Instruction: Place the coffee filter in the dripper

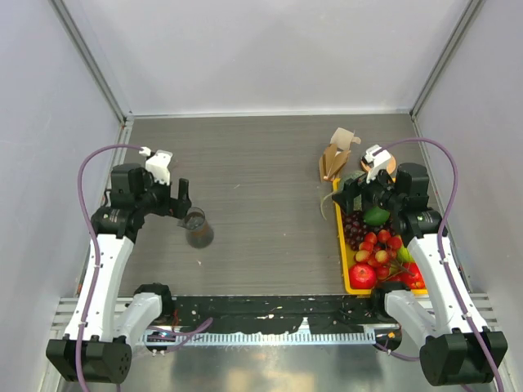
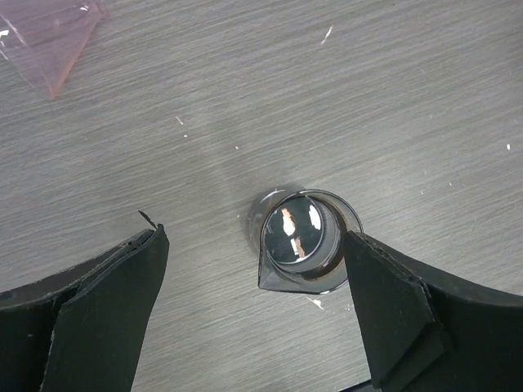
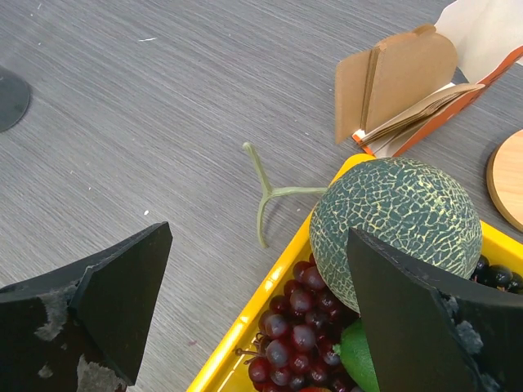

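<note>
Nearest me on the right lies the yellow fruit tray [image 3: 245,327]. My right fingers [image 3: 122,294] hang spread over its far end, above the melon [image 3: 396,220] and grapes [image 3: 294,335], pinching nothing. I judge they are placed there to reach the paper just beyond.

On the left, my left fingers [image 2: 106,302] are spread wide above and just short of a clear glass pitcher [image 2: 298,237], which stands upright on the bench [image 2: 368,98].

Farther off on the right, a bunch of brown paper filters [image 3: 396,82] leans in its packet. I can't single out one coffee filter from it. Just right of that is what I take for the dripper [image 3: 507,175], with only the edge of its round wooden collar in view. It sits well apart from the left arm.
</note>
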`<state>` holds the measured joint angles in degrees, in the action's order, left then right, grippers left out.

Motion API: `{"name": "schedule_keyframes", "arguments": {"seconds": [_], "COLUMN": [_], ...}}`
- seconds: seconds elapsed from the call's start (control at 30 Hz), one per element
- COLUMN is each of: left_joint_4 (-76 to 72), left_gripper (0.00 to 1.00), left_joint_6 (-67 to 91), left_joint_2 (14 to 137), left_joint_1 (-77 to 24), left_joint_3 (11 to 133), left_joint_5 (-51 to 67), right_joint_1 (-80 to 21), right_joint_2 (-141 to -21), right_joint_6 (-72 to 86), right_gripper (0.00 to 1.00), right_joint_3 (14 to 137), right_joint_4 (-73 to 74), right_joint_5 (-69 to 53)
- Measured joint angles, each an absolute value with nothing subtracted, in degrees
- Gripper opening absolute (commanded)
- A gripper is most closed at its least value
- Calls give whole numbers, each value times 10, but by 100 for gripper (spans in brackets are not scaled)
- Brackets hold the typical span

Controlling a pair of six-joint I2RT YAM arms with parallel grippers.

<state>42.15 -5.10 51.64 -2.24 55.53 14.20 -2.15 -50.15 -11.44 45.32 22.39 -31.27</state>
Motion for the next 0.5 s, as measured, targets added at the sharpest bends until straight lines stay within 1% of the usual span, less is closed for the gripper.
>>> {"name": "schedule_keyframes", "arguments": {"seconds": [0.13, 0.23, 0.5], "left_joint_4": [457, 485, 602], "left_gripper": [99, 99, 99], "left_joint_6": [-81, -119, -271], "left_joint_2": [525, 528, 522], "left_joint_1": [-17, 14, 75], "left_joint_3": [575, 595, 604], "left_joint_5": [160, 187, 239], "right_joint_1": [-22, -22, -22], "right_joint_2": [-502, -503, -515], "right_joint_6": [-121, -125, -135], "right_gripper": [95, 95, 95], "right_joint_3": [453, 453, 453], "right_joint_4": [225, 226, 239], "right_joint_5": [-315, -317, -317]}}
